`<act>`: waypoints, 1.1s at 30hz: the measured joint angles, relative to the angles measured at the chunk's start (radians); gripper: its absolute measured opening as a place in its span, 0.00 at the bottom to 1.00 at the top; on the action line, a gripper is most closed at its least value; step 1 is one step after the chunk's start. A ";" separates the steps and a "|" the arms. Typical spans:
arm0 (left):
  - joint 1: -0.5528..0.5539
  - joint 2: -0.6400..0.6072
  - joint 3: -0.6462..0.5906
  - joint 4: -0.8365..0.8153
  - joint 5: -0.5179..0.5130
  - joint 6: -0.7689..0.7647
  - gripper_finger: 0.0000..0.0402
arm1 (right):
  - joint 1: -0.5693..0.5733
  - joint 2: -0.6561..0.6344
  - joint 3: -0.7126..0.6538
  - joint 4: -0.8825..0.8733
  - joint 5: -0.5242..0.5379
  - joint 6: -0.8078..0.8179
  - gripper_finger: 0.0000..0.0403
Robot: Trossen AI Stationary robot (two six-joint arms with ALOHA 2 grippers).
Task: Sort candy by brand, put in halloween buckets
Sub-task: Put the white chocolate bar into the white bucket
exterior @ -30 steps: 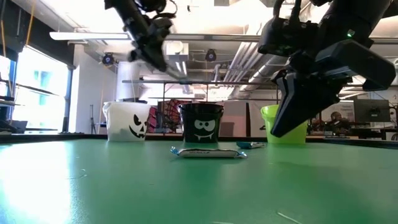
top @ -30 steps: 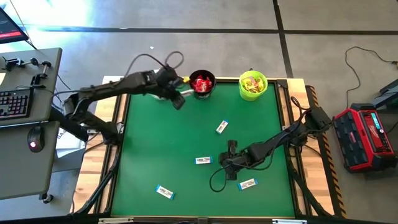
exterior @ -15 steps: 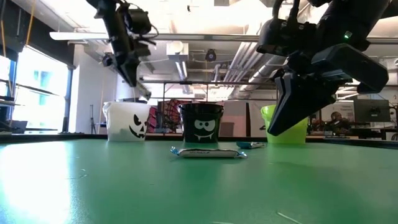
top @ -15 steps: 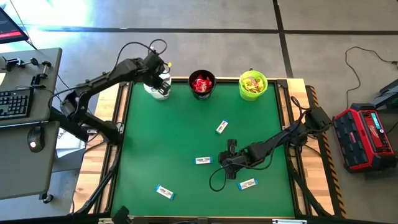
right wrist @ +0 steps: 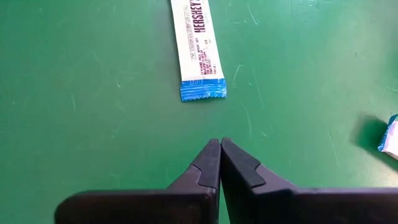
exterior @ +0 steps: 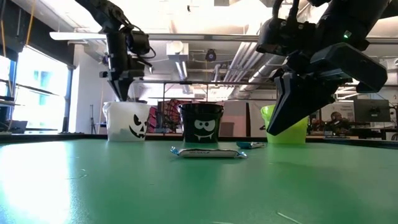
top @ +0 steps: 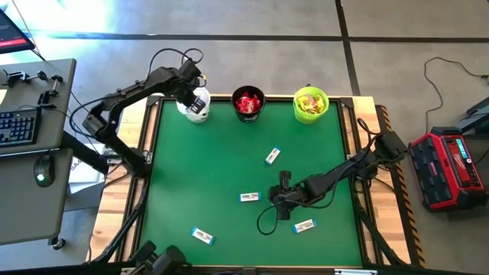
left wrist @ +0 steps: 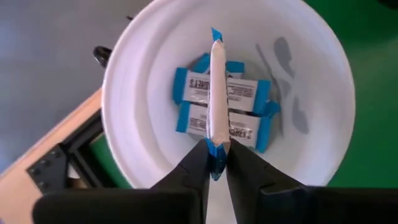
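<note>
My left gripper [top: 196, 101] hangs over the white bucket [left wrist: 124, 81] at the table's far left corner, shut on a white-and-blue candy bar [left wrist: 216, 87]. At least three more such bars [left wrist: 231, 111] lie on that bucket's bottom. In the low view the left gripper [exterior: 119, 92] points down just above the white bucket [exterior: 127, 122]. My right gripper [right wrist: 221, 147] is shut and holds nothing. It hovers over the green table [right wrist: 93, 93] just short of a loose bar [right wrist: 198, 46]. The black bucket [top: 247, 103] holds red candy, the lime bucket [top: 310, 105] yellow candy. My left gripper pinches the bar by one blue end [left wrist: 215, 138] between its two fingers. The fingers come steeply from above. The bar shows edge-on and sticks out past the fingertips, down toward the bucket's inside, clear of the bars on the bottom.
Several white-and-blue bars lie loose on the green table: one mid-table [top: 273, 156], one beside my right gripper [top: 249, 197], two near the front [top: 304, 226] [top: 202, 235]. A wooden frame [top: 130, 153] borders the table. The bar's edge [right wrist: 390, 134] shows in the left wrist view.
My left gripper has swung from beside the black bucket toward the table's far left corner and a little down. It has tipped steeper and now stands over the white bucket, with the bar still held.
</note>
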 joint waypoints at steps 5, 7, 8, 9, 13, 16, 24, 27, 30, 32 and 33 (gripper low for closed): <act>-0.015 -0.009 0.000 -0.001 -0.011 0.031 0.18 | -0.002 0.000 0.000 0.004 0.000 -0.003 0.00; -0.022 -0.010 0.000 -0.001 -0.011 0.033 0.23 | -0.006 0.000 0.000 0.004 0.000 -0.004 0.00; -0.023 -0.010 0.000 -0.001 -0.011 0.033 0.25 | -0.009 0.000 0.000 0.004 0.000 -0.004 0.00; -0.024 -0.009 0.000 -0.001 -0.011 0.033 0.28 | -0.013 0.000 0.000 0.004 0.000 -0.004 0.00; -0.033 -0.010 0.000 0.008 -0.041 0.032 0.35 | -0.030 0.000 -0.011 0.037 0.009 -0.009 0.00; -0.049 -0.027 0.000 0.040 -0.081 0.032 0.38 | -0.039 -0.001 -0.048 0.105 0.009 -0.032 0.00; -0.150 -0.167 -0.098 0.264 -0.081 0.032 0.39 | -0.053 -0.014 -0.210 0.458 0.002 -0.023 0.00; -0.210 -0.240 -0.168 0.368 -0.079 0.024 0.39 | -0.052 -0.055 -0.287 0.591 0.052 0.006 0.00; -0.281 -0.308 -0.214 0.436 -0.078 0.014 0.39 | -0.055 -0.099 -0.337 0.619 0.153 0.052 0.00; -0.333 -0.346 -0.236 0.459 -0.078 0.010 0.39 | -0.070 -0.118 -0.344 0.601 0.195 0.079 0.00; -0.362 -0.364 -0.246 0.474 -0.078 0.011 0.39 | -0.080 -0.123 -0.344 0.581 0.204 0.079 0.00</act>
